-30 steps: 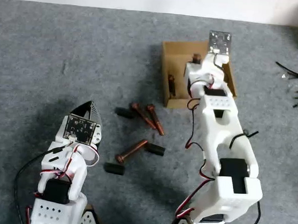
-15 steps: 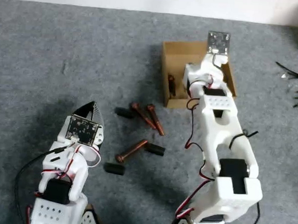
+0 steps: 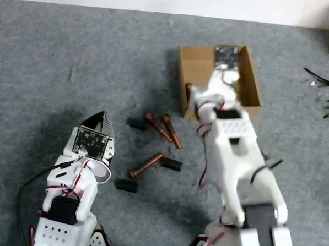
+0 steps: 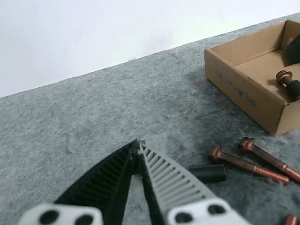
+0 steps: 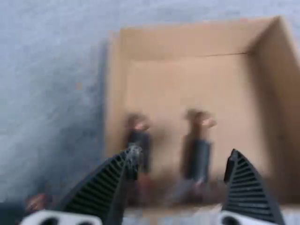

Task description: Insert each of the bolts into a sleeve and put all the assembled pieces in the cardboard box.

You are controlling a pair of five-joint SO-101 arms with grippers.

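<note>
The cardboard box (image 3: 185, 66) stands at the back of the grey mat. In the right wrist view, two bolts fitted with dark sleeves (image 5: 138, 136) (image 5: 198, 143) lie side by side on the floor of the box (image 5: 187, 42). My right gripper (image 5: 180, 161) hangs open above them with nothing between its fingers. Three loose copper bolts (image 3: 156, 126) (image 3: 171, 130) (image 3: 145, 166) and three black sleeves (image 3: 137, 123) (image 3: 172, 163) (image 3: 126, 185) lie on the mat left of the box. My left gripper (image 4: 137, 145) is shut and empty, just left of that cluster (image 3: 101, 119).
The box (image 4: 239, 84) has low walls; the right arm (image 3: 235, 149) stretches over its front wall. Black cable ties (image 3: 324, 82) and small parts lie at the mat's far right. Bare grey mat spreads across the back left.
The right arm has swung left, so its wrist now sits over the middle of the box. The left arm has kept still.
</note>
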